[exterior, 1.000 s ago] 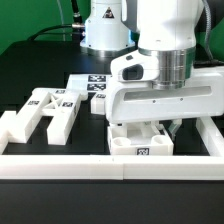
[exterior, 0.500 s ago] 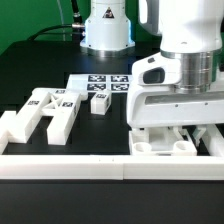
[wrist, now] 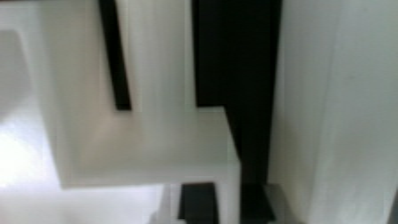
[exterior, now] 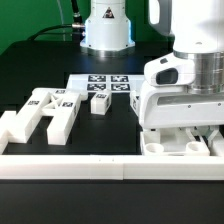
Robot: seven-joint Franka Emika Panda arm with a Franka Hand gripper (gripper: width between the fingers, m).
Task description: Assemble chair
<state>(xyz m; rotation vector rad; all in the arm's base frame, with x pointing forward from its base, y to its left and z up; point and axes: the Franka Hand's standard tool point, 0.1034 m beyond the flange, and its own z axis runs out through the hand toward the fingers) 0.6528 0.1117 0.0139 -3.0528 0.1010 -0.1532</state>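
Note:
My gripper [exterior: 186, 134] is low at the exterior view's right, down over a white chair piece [exterior: 160, 146] that rests on the table against the front border rail [exterior: 90, 166]. The jaws appear closed on that piece, and the hand hides only its back part. In the wrist view the piece's white walls [wrist: 143, 120] fill the frame, with dark slots between them and two dark fingertips [wrist: 205, 205] at the bottom edge. One larger tagged chair piece lies at the exterior view's left. A small white chair block [exterior: 100, 103] stands near the middle.
The marker board [exterior: 100, 82] lies flat behind the small block. The robot base [exterior: 105, 25] stands at the back. The front rail runs along the whole near edge and meets the grasped piece at the right corner.
My gripper has moved steadily toward the exterior view's right along the front rail, and the white chair piece under it has moved along with it.

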